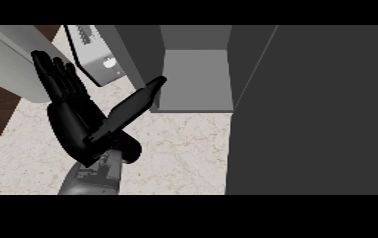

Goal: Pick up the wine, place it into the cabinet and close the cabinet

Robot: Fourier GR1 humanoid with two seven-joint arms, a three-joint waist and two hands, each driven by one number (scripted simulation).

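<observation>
The left hand is seen with fingers straight and thumb stretched toward the open cabinet, grasping nothing. A dark rounded shape just under its palm is possibly the wine; glass would be heavy, slippery and breakable, best taken round the body. Open marble counter lies before the cabinet, its door bounding the right.

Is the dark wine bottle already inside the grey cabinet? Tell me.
No, the dark wine bottle is partly hidden beneath the left robot hand, outside the open grey cabinet.
</observation>
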